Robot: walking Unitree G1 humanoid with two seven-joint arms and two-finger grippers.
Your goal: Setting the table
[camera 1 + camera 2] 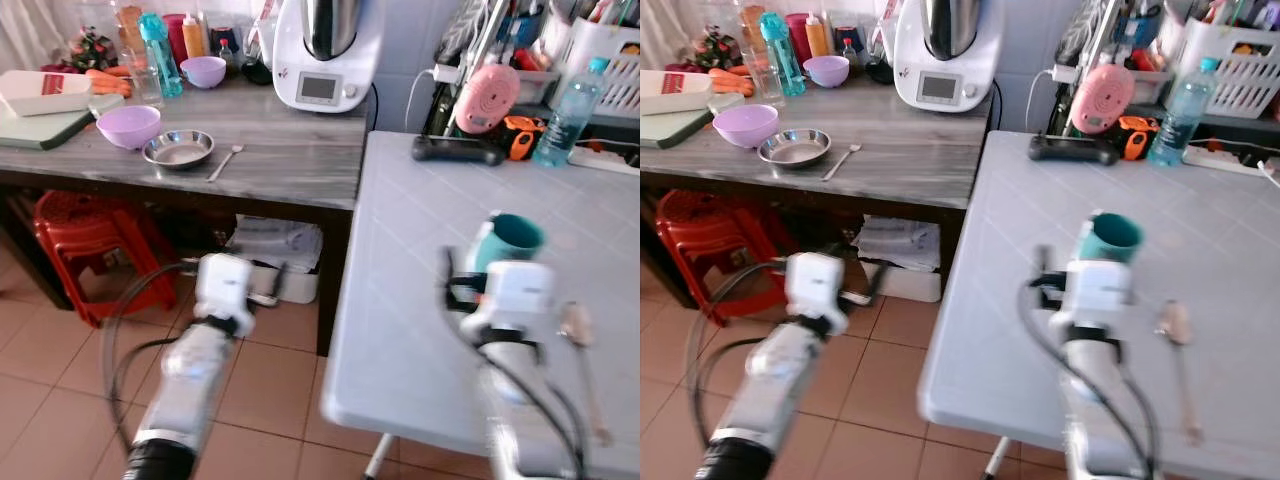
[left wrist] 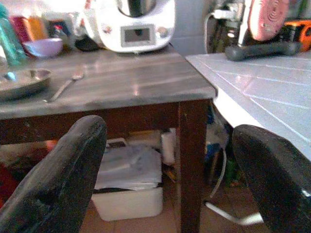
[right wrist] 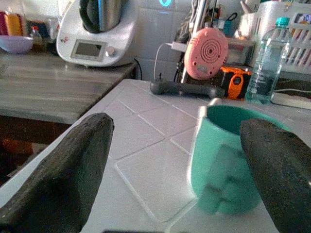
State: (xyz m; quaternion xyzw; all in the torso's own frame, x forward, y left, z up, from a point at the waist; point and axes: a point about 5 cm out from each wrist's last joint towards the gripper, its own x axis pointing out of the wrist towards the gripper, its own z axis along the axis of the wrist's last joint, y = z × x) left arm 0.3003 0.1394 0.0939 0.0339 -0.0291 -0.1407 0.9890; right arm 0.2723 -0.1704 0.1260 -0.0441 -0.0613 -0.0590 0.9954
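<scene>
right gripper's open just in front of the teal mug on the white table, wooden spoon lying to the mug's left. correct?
Not quite: the wooden spoon lies to the right of the teal mug, not its left, as the right eye view shows. The rest holds: the right gripper is open just in front of the mug on the white table.

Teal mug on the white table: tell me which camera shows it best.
The right wrist view: the teal mug sits large and close between the open right gripper's fingers, rim and interior visible. In both eye views it is small and partly hidden behind the right wrist.
</scene>
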